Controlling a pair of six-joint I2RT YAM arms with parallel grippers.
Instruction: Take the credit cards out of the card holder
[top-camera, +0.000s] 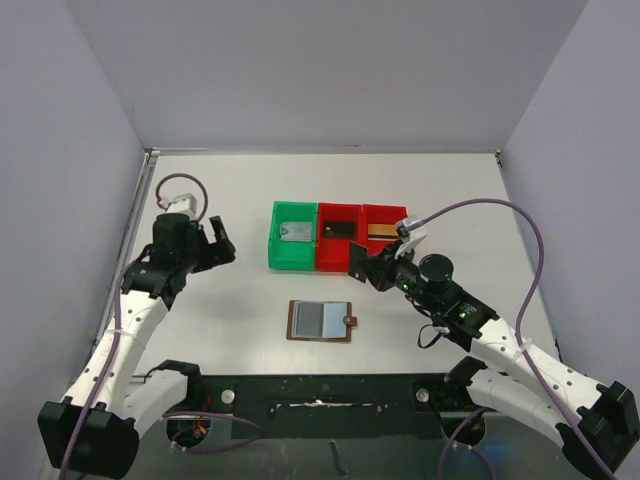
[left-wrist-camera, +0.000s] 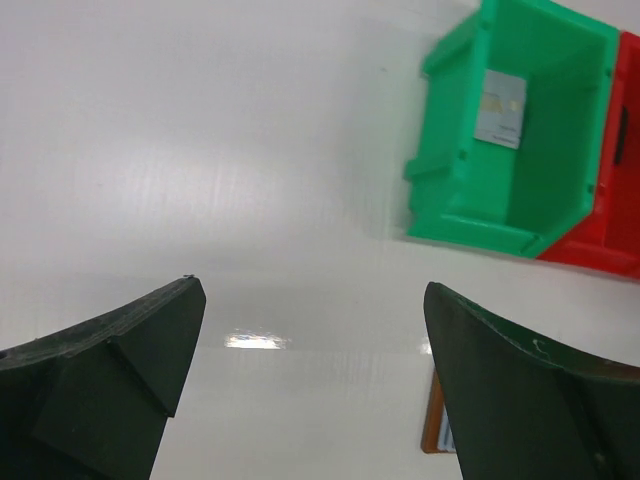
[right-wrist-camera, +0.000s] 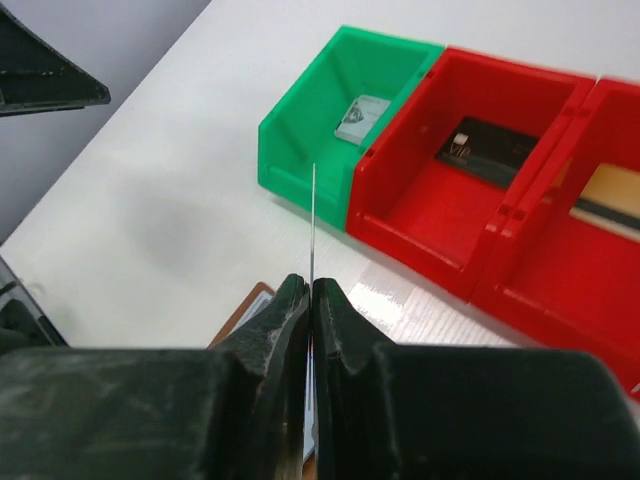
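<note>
From above, we see the card holder (top-camera: 320, 320) lying open on the bench (top-camera: 220, 190). Its two pale blue-grey panels face up and its small tab is on the right. It sits nearer the arm bases than the row of three bins does.

The right end effector (right-wrist-camera: 311, 285) is clenched on a held card (top-camera: 357, 258). The top view shows that card as a dark rectangle just in front of the middle red bin (right-wrist-camera: 430, 200). The right wrist camera catches only its thin edge, rising straight up from the pinched fingers, with a brown corner of the holder just below and to the left of them.

The right wrist view also looks into the bins more clearly than the overhead one. A silver-grey card (right-wrist-camera: 362, 117) lies in the green bin (right-wrist-camera: 300, 170). A black card (right-wrist-camera: 490, 150) lies in the middle red bin, and a gold card (right-wrist-camera: 610, 190) in the end red bin (right-wrist-camera: 560, 270).

The left end effector (left-wrist-camera: 312, 288) is released, with its fingers spread wide and only bare bench between them. Its own camera shows the green bin ahead to the right, with the silver-grey card inside, and a sliver of the holder's brown edge beside the right finger. The top view places it well to the left of the bins and the holder.
</note>
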